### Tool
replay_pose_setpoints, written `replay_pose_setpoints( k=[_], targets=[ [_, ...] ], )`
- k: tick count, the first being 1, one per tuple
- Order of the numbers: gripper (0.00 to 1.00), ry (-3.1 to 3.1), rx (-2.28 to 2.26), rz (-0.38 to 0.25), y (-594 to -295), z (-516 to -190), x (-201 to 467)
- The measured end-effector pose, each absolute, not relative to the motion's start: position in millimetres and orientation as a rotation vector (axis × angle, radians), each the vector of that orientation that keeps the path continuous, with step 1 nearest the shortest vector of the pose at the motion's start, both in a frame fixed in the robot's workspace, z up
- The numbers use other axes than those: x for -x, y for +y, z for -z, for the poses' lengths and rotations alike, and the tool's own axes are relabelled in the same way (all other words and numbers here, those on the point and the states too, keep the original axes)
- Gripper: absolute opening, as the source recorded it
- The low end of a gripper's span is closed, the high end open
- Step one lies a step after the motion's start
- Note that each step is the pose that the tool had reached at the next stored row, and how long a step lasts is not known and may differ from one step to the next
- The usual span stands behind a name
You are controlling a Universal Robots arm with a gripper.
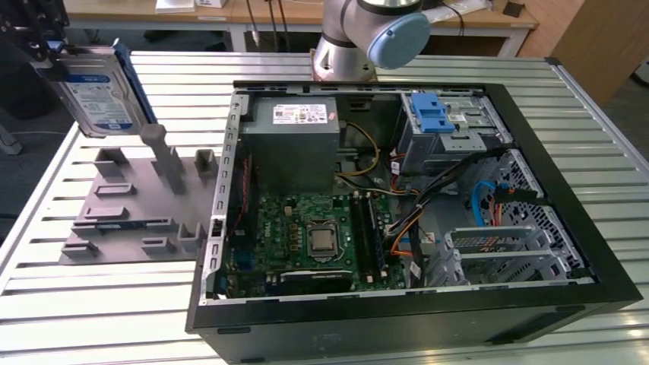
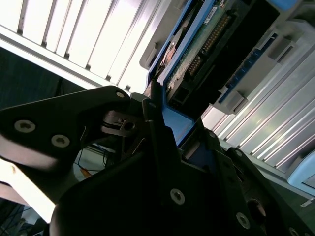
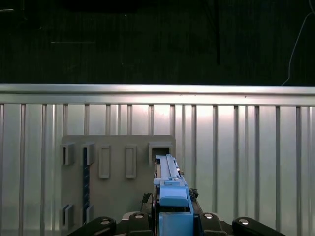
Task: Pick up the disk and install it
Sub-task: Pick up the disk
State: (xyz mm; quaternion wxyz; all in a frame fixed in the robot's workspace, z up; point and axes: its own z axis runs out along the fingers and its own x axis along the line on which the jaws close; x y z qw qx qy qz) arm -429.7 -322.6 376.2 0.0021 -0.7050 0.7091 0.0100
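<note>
1. Task status. Pick-up is complete. The disk (image 1: 96, 95) hangs in the air, clear of the grey fixture plate (image 1: 132, 209) that lies on the slatted table (image 1: 102, 304). It sits above the table's edge on the exterior view's left, towards the far corner. It is on edge, label face turned to the exterior camera.

2. Work outstanding. Installation is not done. The disk is well apart from the open computer case (image 1: 568, 228), which stands on the table's other half, on the exterior view's right. The silver drive cage (image 1: 446, 125) with the blue latch sits at the far side of the case. I cannot tell from here whether its bay is free.

3. Tool state. The gripper (image 1: 45, 46) is closed on the disk at its upper end. In the second wrist view the black fingers (image 2: 160, 132) press on either side of the blue bracket (image 2: 174, 123), with no gap visible between pad and plastic. The disk's circuit-board face (image 2: 206, 44) extends away from the jaws.

4. Alignment check. In the first wrist view I look along the disk's narrow blue-edged side (image 3: 170, 191), with the fixture plate (image 3: 118, 196) and its empty slots directly beneath.
</note>
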Motion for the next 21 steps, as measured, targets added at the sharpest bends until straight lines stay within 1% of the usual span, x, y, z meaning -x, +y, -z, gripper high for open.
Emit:
replay_pose_setpoints(
  k=[21],
  targets=[
    [0.37, 2.225, 2.212, -0.031, -322.6, -404.1, 429.7]
  ],
)
